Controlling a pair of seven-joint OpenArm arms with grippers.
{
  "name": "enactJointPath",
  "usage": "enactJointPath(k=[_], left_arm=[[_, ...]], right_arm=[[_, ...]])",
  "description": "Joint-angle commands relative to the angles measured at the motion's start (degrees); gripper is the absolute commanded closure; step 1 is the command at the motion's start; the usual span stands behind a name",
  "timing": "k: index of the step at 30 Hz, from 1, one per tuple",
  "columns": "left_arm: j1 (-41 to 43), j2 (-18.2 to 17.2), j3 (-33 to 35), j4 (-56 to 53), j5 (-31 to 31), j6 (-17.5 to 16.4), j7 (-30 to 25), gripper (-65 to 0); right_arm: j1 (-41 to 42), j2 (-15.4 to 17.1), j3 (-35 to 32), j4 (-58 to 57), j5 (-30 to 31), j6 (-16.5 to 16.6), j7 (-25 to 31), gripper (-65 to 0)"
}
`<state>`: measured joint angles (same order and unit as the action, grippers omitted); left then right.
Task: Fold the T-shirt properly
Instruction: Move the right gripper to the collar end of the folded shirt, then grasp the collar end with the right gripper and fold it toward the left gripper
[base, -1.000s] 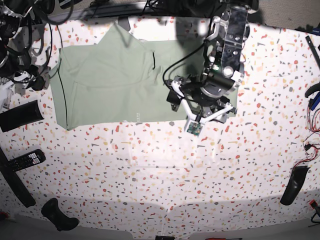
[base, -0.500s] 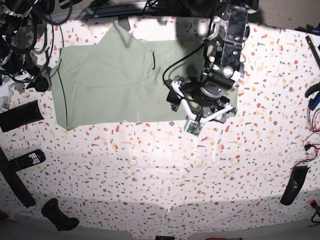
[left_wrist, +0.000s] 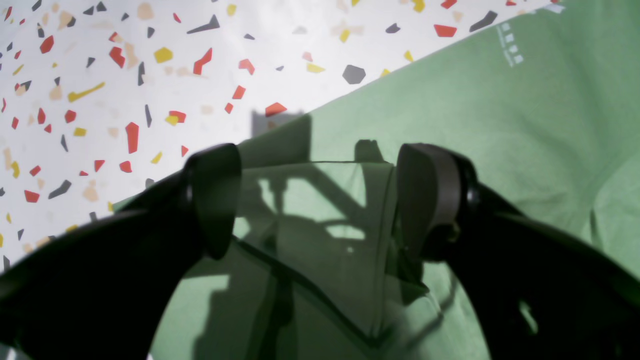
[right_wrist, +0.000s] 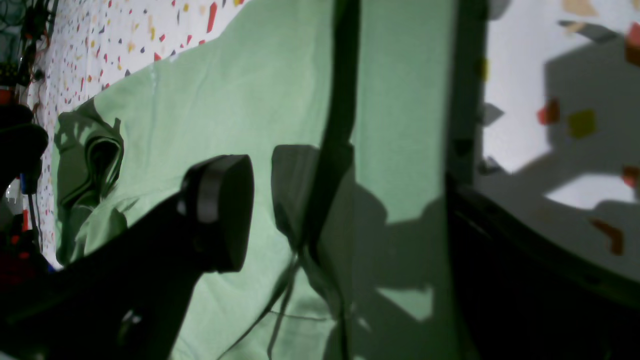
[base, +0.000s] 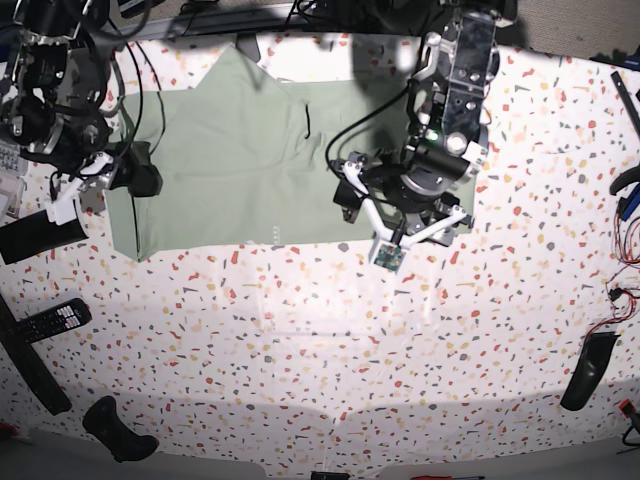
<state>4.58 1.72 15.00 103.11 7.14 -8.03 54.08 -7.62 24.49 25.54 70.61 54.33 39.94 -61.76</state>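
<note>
- sage-green cloth fills the upper middle of the speckled terrazzo table (base: 300, 340) in the base view: that's the t-shirt (base: 230, 170), lying flat with a sleeve peak poking up at its top edge and a short dark neckline mark near the middle.
- base view alone shows both arms at once, one over each end of the shirt, plus a remote control (base: 55, 320) lying off at the table's edge.
- left wrist view gets in close: left gripper (left_wrist: 320, 200) spread wide, nothing between the fingers (left_wrist: 215, 200), hovering over a folded cloth corner just beside the shirt's straight edge; tiny white print (left_wrist: 510, 42) on the fabric shows larger here.
- right wrist view: right gripper (right_wrist: 350, 200) gaping wide too, empty, above a dark-trimmed seam; bunched, rumpled cloth (right_wrist: 95, 160) at the far end, which the base view doesn't reveal.
</note>
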Motion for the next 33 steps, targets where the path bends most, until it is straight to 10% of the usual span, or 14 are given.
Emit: enactJointPath(k=[1,13,23,33], left_arm=[[-0.79,0.31,0.09,1.22,-0.04,-0.13,-0.48,-44.8],[-0.63,-0.92,0.04,1.25,9.33,7.23,2.97,-44.8],[6.19,-4.81,0.04,1.51,15.54,10.29,3.32,-44.8],[10.88,-6.67,0.04,11.37,16.04,13.42,2.99,-44.8]], right_arm=[[-0.17,0.11,-1.44,0.20,-1.62,0.06,-2.95,-43.0],[-0.11,0.13,-11.39,0.20,-1.16,0.06,-3.02,-41.8],[0.15,0.09,-11.21,0.20,-1.16,0.06,-3.08,0.0],[2.67,0.09,-11.21,0.20,-1.16,0.06,-2.78,0.0]])
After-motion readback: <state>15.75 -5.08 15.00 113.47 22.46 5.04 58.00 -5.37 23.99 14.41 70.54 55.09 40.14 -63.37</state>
